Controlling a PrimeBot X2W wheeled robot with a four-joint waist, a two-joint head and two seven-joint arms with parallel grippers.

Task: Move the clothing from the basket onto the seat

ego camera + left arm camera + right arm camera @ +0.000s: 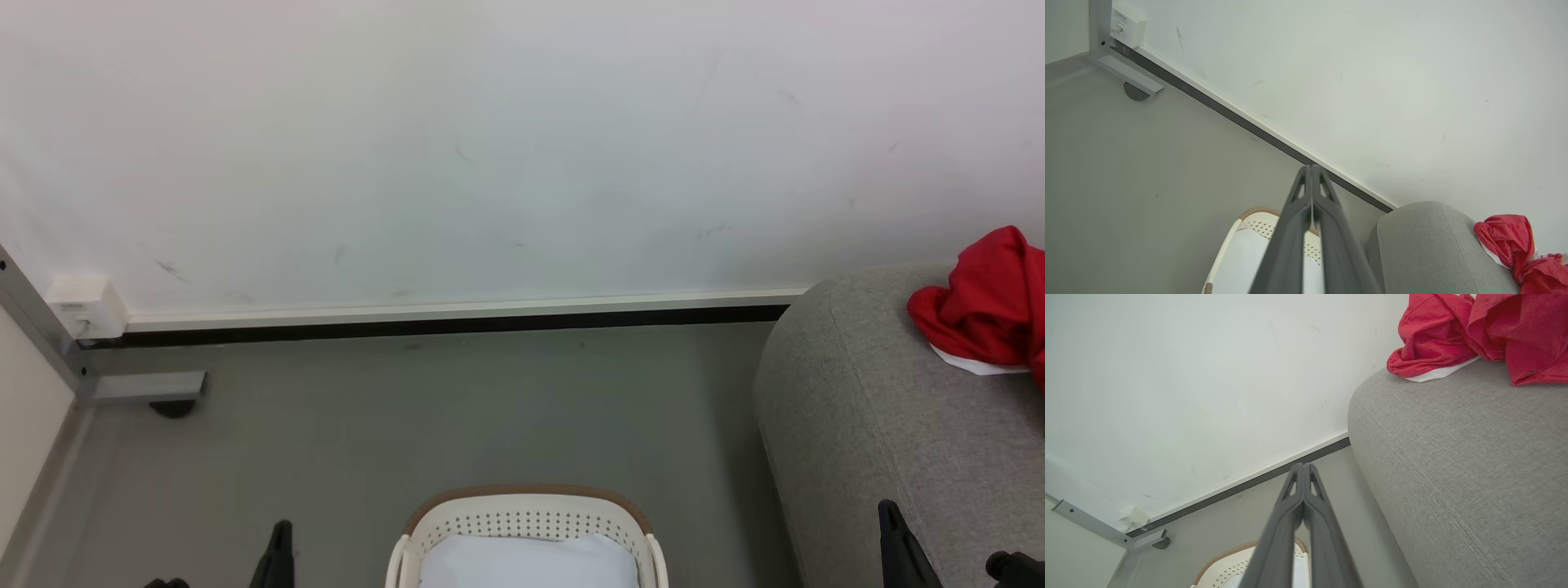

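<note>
Both your left gripper (1311,168) and right gripper (1303,465) are clenched on nothing, fingers pressed together. You see the clothing (986,302) bunched on the seat (857,433), far right, well apart from either, its right part cut off. The basket (531,508), near, is cut off at the bottom edge, with a white sheet (526,563) inside

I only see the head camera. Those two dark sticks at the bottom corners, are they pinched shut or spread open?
Observer: The left fingers are pressed together, holding nothing.
Operator: And the other pair?
Observer: The right fingers are shut too, and empty.
Operator: Is the red stuff one piece?
Observer: In the right wrist view, the clothing looks like two red bunches lying against each other on the seat.
</note>
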